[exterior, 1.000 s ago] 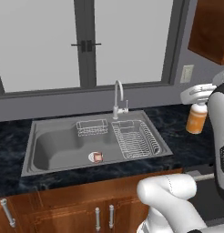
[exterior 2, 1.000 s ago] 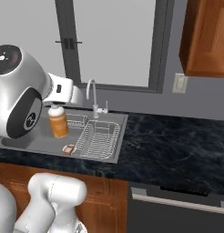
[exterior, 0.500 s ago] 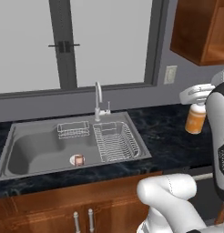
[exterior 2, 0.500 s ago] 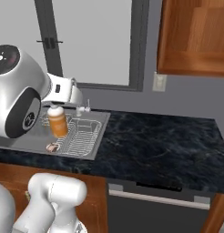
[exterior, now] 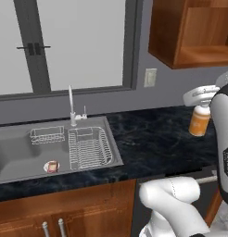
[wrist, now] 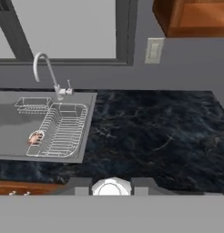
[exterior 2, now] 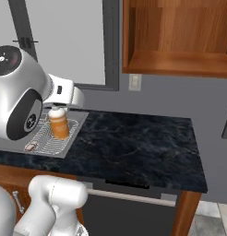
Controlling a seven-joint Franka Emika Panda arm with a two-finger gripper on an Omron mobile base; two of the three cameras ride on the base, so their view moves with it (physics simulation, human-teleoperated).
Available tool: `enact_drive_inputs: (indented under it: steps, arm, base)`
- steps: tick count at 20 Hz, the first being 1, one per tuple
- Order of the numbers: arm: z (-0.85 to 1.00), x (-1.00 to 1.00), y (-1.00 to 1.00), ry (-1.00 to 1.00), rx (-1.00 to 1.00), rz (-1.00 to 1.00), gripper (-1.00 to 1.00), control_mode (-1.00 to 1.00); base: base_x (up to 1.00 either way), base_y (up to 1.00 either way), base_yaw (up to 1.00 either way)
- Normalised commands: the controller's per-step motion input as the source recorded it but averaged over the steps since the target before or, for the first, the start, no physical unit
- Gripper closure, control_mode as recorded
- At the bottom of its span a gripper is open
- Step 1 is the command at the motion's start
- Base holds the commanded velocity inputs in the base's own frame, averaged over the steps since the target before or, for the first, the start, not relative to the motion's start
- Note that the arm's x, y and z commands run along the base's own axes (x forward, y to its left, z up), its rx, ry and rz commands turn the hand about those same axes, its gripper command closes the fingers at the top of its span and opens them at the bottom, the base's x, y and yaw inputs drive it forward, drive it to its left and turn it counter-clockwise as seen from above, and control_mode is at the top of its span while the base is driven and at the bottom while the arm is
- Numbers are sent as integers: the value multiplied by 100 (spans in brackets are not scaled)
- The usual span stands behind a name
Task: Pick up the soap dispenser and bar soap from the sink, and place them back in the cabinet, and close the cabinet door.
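One pincer (exterior: 202, 102) clamped on soap dispenser (exterior: 199, 122), fingertips hidden, cabinet (exterior: 194, 32) cropped.

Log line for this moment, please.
gripper: shut on soap dispenser, held above counter | bar soap: in sink | cabinet: open

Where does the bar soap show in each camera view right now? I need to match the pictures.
Left base view: the bar soap lies low left on the sink floor, left of the wire dish rack.
Right base view: at the left edge, beside the rack, below the held soap dispenser.
Hand view: left of centre, against the rack's left side.
Shared landmark: the wire dish rack.
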Motion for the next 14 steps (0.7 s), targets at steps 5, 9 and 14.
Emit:
enact_drive_inputs:
  steps: [5, 9, 14]
  arm:
    - [0, 0, 0, 0, 0, 0, 100, 100]
    - [0, 0, 0, 0, 0, 0, 100, 100]
    - [0, 0, 0, 0, 0, 0, 100, 100]
  base:
    - [1, -58, 0]
    - [15, -58, 0]
    - [19, -52, 0]
